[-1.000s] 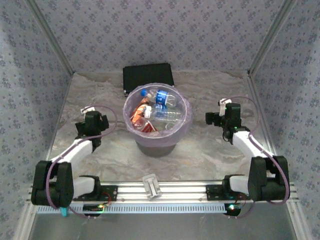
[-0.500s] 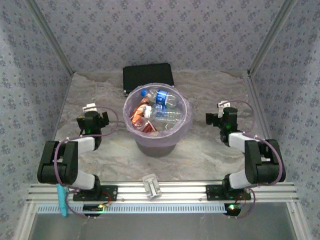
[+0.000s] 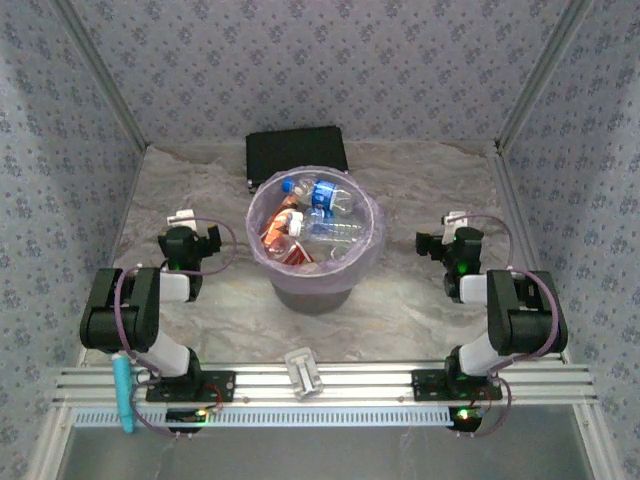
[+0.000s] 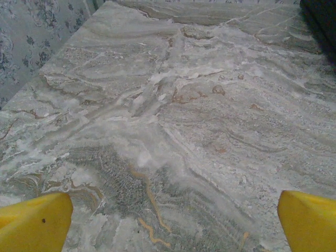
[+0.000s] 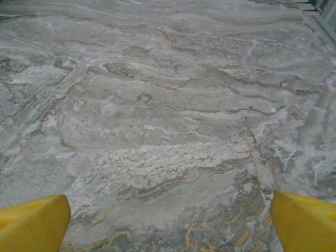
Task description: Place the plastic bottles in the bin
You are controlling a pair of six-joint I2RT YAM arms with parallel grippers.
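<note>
Both arms share one build: chunky black joint housings joined by smooth white links. The left arm (image 3: 130, 315) carries a thin purple cable (image 3: 232, 243) that loops out by the wrist, and the right arm (image 3: 520, 320) has a matching purple cable (image 3: 497, 222). A small white tab (image 3: 181, 214) tops each wrist. A green light (image 3: 462, 266) glows on the right wrist, and another green light (image 3: 462, 415) shows at its black base. Both bases sit on a ribbed silver rail (image 3: 330, 385). A teal bar (image 3: 122, 390) shows beside the left arm. The left jaws end in plain bright yellow tips (image 4: 31, 223), one marked with a tiny dark dot. The right jaws have the same yellow tips (image 5: 31, 223).
</note>
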